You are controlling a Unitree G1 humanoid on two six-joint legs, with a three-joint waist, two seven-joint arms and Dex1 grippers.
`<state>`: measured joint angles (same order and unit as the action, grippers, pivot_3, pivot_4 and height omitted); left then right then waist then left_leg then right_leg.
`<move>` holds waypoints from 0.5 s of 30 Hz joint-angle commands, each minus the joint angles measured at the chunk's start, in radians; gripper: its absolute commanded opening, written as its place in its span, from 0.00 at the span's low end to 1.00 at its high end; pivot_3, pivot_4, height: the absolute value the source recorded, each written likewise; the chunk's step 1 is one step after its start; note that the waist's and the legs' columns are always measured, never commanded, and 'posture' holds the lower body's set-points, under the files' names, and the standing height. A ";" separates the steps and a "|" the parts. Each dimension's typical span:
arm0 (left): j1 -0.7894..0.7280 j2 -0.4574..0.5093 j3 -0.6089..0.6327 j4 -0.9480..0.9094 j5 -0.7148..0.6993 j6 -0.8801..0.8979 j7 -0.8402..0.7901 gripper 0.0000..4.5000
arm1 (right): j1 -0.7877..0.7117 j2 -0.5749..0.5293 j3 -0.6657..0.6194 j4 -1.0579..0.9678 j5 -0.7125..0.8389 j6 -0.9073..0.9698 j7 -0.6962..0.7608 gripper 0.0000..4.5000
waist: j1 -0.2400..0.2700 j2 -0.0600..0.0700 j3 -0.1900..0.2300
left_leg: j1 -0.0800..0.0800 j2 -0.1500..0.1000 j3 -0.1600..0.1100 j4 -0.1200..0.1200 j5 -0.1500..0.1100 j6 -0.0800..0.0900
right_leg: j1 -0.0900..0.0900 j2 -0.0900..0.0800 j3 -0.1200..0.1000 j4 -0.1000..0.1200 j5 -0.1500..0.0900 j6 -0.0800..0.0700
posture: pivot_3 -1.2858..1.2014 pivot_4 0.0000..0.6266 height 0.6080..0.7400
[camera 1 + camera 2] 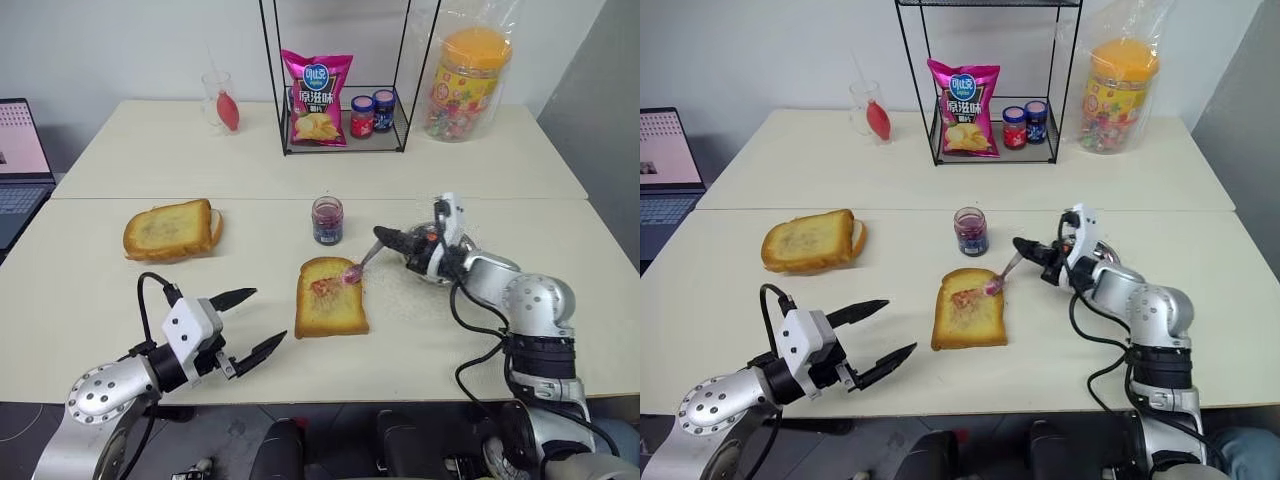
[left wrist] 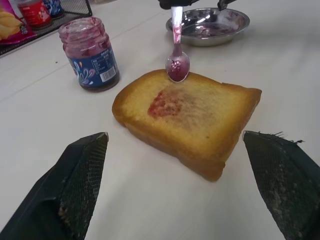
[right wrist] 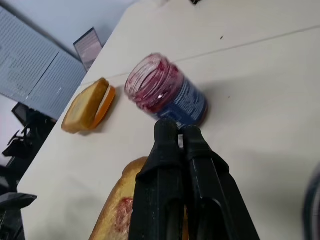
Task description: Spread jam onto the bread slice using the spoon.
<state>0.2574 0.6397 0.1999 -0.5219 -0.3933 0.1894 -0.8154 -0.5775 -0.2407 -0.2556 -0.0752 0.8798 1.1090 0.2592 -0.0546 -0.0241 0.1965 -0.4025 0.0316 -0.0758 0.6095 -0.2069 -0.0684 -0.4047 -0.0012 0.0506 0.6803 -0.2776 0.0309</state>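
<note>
The bread slice (image 1: 330, 300) lies on the near table, golden with a small red smear of jam (image 2: 164, 104) near its far end. The spoon (image 2: 177, 65) hovers with its jam-coated bowl over the slice's far edge. My right gripper (image 1: 383, 237) is shut on the spoon's handle, reaching in from the right. The open glass jam jar (image 1: 327, 220) with a blue label stands just behind the slice. My left gripper (image 1: 268, 316) stands open at the slice's near left, holding nothing.
A round steel dish (image 2: 210, 25) smeared with jam sits right of the slice, under my right hand. A pile of toast (image 1: 170, 230) lies at the left. At the back stand a wire rack (image 1: 345, 148) with a chips bag, a candy jar (image 1: 468, 80) and a glass (image 1: 220, 100).
</note>
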 commanded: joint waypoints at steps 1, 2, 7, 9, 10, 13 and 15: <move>-0.022 0.003 -0.005 -0.033 -0.019 0.005 0.003 1.00 | -0.059 0.017 -0.073 -0.078 0.111 0.024 -0.030 0.01 | -0.002 0.000 0.000 | 0.000 0.000 0.000 0.000 0.000 0.000 | 0.000 0.000 0.000 0.000 0.000 0.000 | 0.52 0.24 1.00; -0.027 0.007 -0.007 -0.035 -0.019 0.007 -0.001 1.00 | -0.066 0.019 -0.084 -0.085 0.130 0.028 -0.041 0.01 | -0.003 0.000 0.000 | 0.000 0.000 0.000 0.000 0.000 0.000 | 0.000 0.000 0.000 0.000 0.000 0.000 | 0.52 0.24 1.00; -0.085 0.042 -0.034 -0.082 -0.041 0.065 -0.014 1.00 | -0.076 -0.010 -0.142 -0.116 0.159 -0.012 -0.078 0.01 | -0.002 0.000 0.000 | 0.000 0.000 0.000 0.000 0.000 0.000 | 0.000 0.000 0.000 0.000 0.000 0.000 | 0.52 0.24 1.00; -0.198 0.069 -0.071 -0.122 -0.098 0.159 -0.014 1.00 | -0.088 -0.056 -0.233 -0.118 0.147 -0.087 -0.118 0.01 | 0.009 0.000 0.002 | -0.001 0.000 0.000 0.000 0.000 0.000 | 0.000 0.000 0.000 0.000 0.000 0.000 | 0.52 0.24 1.00; -0.273 0.081 -0.111 -0.121 -0.083 0.192 -0.012 1.00 | -0.073 -0.093 -0.267 -0.120 0.140 -0.105 -0.118 0.01 | 0.017 0.000 0.002 | -0.003 0.000 -0.002 0.002 0.000 0.000 | -0.001 0.000 -0.002 0.000 0.000 0.001 | 0.52 0.24 1.00; -0.407 0.091 -0.191 -0.098 -0.051 0.255 0.000 1.00 | -0.020 -0.157 -0.297 -0.118 0.126 -0.126 -0.110 0.01 | 0.025 0.000 0.001 | -0.005 -0.002 -0.002 0.004 0.000 0.000 | 0.000 -0.001 -0.002 -0.001 0.002 0.003 | 0.52 0.24 1.00; -0.464 0.082 -0.224 -0.086 -0.061 0.274 -0.009 1.00 | 0.015 -0.183 -0.309 -0.111 0.116 -0.140 -0.111 0.01 | 0.022 -0.001 0.000 | -0.005 -0.002 -0.001 0.004 0.000 0.000 | 0.000 -0.001 -0.001 -0.003 0.002 0.003 | 0.52 0.24 1.00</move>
<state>-0.1771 0.7232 0.0080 -0.6036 -0.4509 0.4419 -0.8185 -0.5818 -0.4103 -0.5472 -0.1656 0.9985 0.9939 0.1454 -0.0329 -0.0246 0.1969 -0.4077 0.0295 -0.0765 0.6131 -0.2069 -0.0683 -0.4045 -0.0024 0.0498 0.6770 -0.2756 0.0344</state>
